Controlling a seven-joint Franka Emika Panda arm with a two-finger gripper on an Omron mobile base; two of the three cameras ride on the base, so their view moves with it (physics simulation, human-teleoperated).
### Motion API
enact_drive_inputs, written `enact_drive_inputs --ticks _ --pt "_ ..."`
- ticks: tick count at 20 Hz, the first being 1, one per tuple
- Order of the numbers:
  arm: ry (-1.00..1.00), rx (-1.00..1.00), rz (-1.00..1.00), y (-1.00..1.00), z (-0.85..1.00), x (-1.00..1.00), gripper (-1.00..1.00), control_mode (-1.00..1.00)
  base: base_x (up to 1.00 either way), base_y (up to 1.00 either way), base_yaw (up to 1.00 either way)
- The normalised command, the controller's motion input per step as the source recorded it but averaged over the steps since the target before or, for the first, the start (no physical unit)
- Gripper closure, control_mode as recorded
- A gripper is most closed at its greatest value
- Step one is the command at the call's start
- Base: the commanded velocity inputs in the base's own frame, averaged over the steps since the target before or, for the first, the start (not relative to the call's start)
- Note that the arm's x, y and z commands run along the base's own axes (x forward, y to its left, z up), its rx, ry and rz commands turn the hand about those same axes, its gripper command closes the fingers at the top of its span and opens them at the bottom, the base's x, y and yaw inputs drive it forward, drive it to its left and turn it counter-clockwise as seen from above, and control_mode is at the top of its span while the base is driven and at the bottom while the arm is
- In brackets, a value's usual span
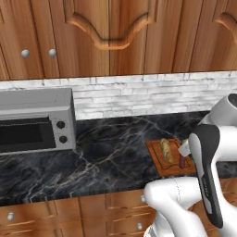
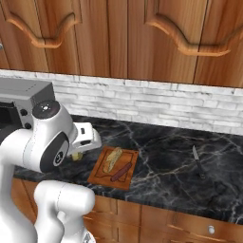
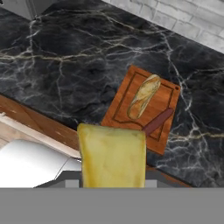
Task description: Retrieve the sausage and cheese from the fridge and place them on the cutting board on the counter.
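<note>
Cheese [image 3: 112,155], a yellowish block, sits clamped in my two-finger gripper [image 3: 113,180], large and close at the bottom of the hand view with its flat face toward the lens. My jaws are closed on it; the grey fingertips show on either side of the block. In the right base view a small yellow-olive bit of it [image 2: 77,155] peeks out under my white hand, above the near edge of the black marble counter with white veins [image 2: 180,152].

Beyond the block lies the small rectangular reddish-brown wooden cutting board with a darker rim [image 3: 142,108], flat on the counter and close to its near edge. On the board rests a tan oblong bread loaf [image 3: 143,96], and just beside it, toward the right, the slender dark red-brown sausage [image 3: 158,121]; the two lie roughly parallel. In the left base view my forearm covers part of the board and the sausage.

Well off to the right on the counter lies a dark knife [image 2: 197,160]. At the far left stands a grey toaster oven with two dark knobs [image 1: 37,119]. Behind the counter runs a pale stone-brick backsplash [image 2: 161,107], with brown wooden wall cabinets [image 1: 111,32] above it and brown wooden drawers with round knobs [image 1: 69,215] below the worktop.
</note>
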Motion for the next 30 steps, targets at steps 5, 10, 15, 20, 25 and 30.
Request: enact_drive_inputs --ticks 5,10,15,20,25,30 --pt "0.00 0.00 0.00 0.00 0.00 0.00 1.00 1.00 0.00 0.00 0.00" --pt "0.00 0.00 0.00 0.00 0.00 0.00 1.00 -1.00 0.00 0.00 0.00" --pt "-0.01 0.00 0.00 0.00 -0.02 -0.01 1.00 -1.00 0.00 0.00 0.00" --pt "0.12 0.00 -0.08 -0.35 -0.12 -0.01 1.00 -1.00 0.00 0.00 0.00" --pt "0.20 0.00 -0.40 -0.36 -0.14 0.27 1.00 -1.00 0.00 0.00 0.00" --pt "0.04 0.00 -0.33 -0.10 -0.29 0.50 1.00 -1.00 0.00 0.00 0.00"
